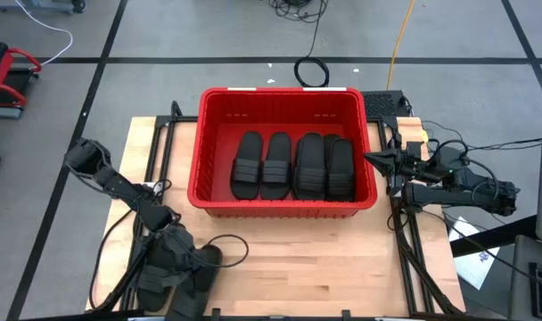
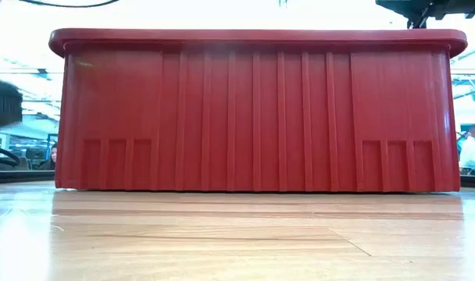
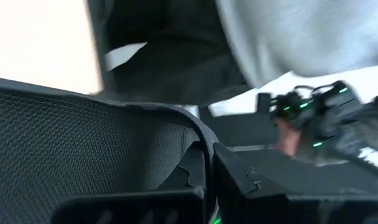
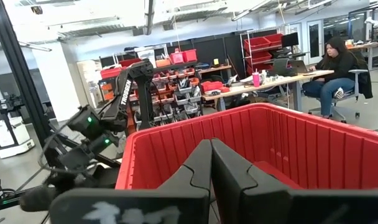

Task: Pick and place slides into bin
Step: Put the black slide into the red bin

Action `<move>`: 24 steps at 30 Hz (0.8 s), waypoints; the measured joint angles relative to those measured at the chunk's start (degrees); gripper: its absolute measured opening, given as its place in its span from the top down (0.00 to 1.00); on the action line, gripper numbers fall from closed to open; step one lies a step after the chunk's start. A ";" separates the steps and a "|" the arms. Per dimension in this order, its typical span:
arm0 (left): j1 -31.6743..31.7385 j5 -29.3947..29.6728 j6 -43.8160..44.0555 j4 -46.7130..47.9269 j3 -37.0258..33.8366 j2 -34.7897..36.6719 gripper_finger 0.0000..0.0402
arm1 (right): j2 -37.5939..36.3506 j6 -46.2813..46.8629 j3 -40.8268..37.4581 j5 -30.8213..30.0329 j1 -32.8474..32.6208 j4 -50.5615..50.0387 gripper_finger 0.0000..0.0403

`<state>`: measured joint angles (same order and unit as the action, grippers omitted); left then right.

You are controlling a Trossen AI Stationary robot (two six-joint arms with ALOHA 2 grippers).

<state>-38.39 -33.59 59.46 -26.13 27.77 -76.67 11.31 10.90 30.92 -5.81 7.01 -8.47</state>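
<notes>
left gripper (image 1: 184, 259) clamped on a slide (image 3: 83, 149) at the table's near left edge; lift it clear of the bin (image 1: 284, 96) rim, drop beside those inside. right gripper (image 1: 375, 160) closed, empty, parked beside the bin.

**Materials and Surface Finish**

The bin (image 1: 284, 102) is moulded red plastic with a slight sheen; its walls are ribbed, its rim smooth. The slides (image 1: 293, 167) inside it are black, matt and rubber-like, with ribbed straps. The table (image 1: 333, 259) is light wood, a smooth butcher-block top with visible grain. In the left wrist view, a black slide surface (image 3: 64, 149) shows a fine, rough, woven-looking texture.
</notes>
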 joint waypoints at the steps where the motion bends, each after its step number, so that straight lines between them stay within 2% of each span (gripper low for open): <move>1: 0.00 0.03 0.90 -0.64 0.79 0.30 0.99 | -0.02 0.00 0.00 0.01 0.00 0.00 1.00; 4: 0.00 0.22 0.52 1.70 5.81 1.94 0.99 | -0.02 -0.02 0.00 0.07 0.00 -0.05 1.00; 6: 0.42 0.09 -2.34 8.01 10.70 3.16 0.99 | 0.00 -0.02 0.00 0.08 0.00 -0.30 1.00; 9: 2.25 -0.50 -8.84 24.54 19.61 4.65 0.99 | -0.01 -0.02 0.00 0.10 0.00 -0.96 1.00; 13: 6.58 0.51 -21.07 52.09 32.11 6.90 1.00 | 0.00 -0.36 0.00 0.10 0.00 -1.18 1.00; 17: 13.37 10.96 -34.92 73.02 41.86 10.46 1.00 | -0.02 -1.34 0.00 1.07 0.02 -1.17 1.00; 20: 20.06 19.44 -40.56 76.93 46.04 13.33 1.00 | -0.01 -1.34 0.00 2.98 0.02 -1.14 1.00; 24: 26.89 26.55 -47.92 70.57 47.64 17.09 1.00 | -0.02 -1.22 0.00 5.53 0.02 -1.10 1.00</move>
<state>-11.51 -7.04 11.55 44.45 75.41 -59.58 11.29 9.67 30.92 -0.28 7.03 -9.57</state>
